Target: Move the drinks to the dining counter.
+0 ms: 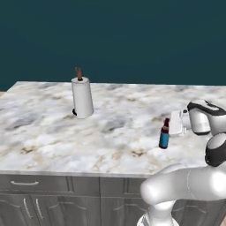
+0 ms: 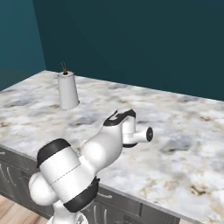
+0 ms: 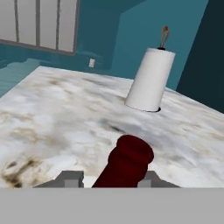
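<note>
The bottle (image 1: pixel 164 134) is slim and dark, with a rounded red neck and a blue label around its lower body. It stands upright on the counter (image 1: pixel 53 132), toward the front edge and right of the middle. In the hand view its red neck (image 3: pixel 127 162) rises between the two dark fingertips of the end effector (image 3: pixel 107 180), which sit narrowly on either side of it; whether they press on the neck cannot be told.

The paper-towel roll (image 1: pixel 82 97) is a smooth white cylinder, slightly wider at the foot, on a dark base with a thin brown handle sticking up from its top. It stands well apart from the bottle, nearer the back left of the counter.

The counter is a broad white marble slab with grey and brown veins, over dark grey drawers with pale handles. Behind it are plain dark teal walls.
</note>
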